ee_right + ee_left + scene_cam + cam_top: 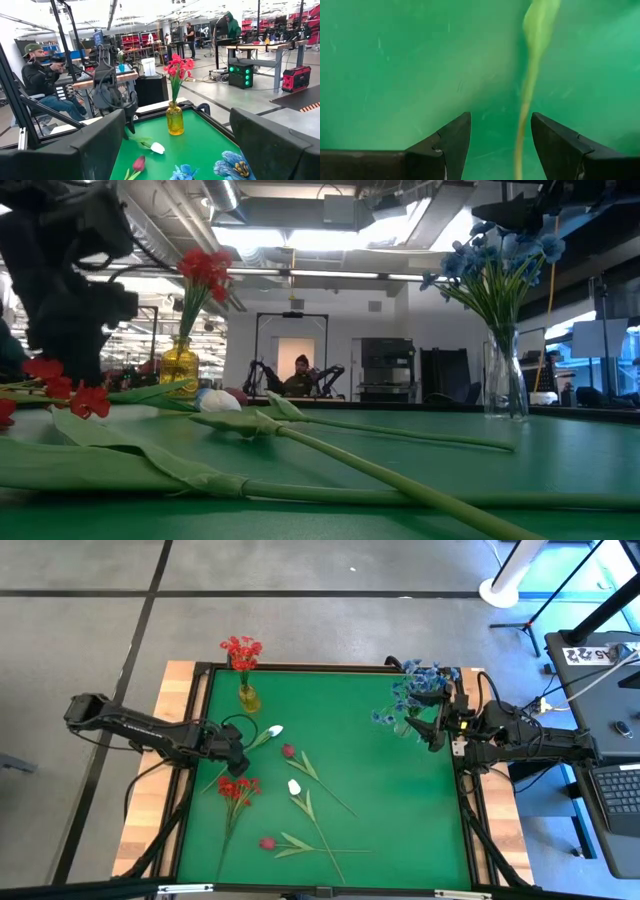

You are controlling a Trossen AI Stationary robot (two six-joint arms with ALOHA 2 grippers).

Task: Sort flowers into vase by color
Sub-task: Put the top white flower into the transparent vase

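The left gripper [237,766] hangs low over the left side of the green mat [390,810], its two dark fingers [451,141] spread apart. Between them, seen from the wrist, runs a thin green stem [525,107] that lies flat on the mat and widens into a leaf; neither finger touches it. This appears to be the stem of a white tulip. The red cluster flower's head lies just below the gripper in the overhead view, with its stem trailing down and slightly left toward the mat's near edge.

Loose flowers lie scattered across the mat's left and middle. The white tulip's bud [275,729] lies above the gripper, its stem slanting down-left. A dark red bud [288,751] points up-left, its long stem running down-right toward the centre. A second white bud [294,786] sits below it, stem running down-right. Another red bud [267,843] lies near the front edge, stem stretching right.

The right gripper [432,728] waits at the mat's right edge, fingers wide open, holding nothing, beside a clear vase of blue flowers [415,690]. A yellow vase [247,697] with upright red flowers [241,650] stands at the back left.

The mat lies in a dark frame on a wooden table [180,690] over a grey floor. Beyond is a bright workshop with benches, equipment and seated people [42,82].
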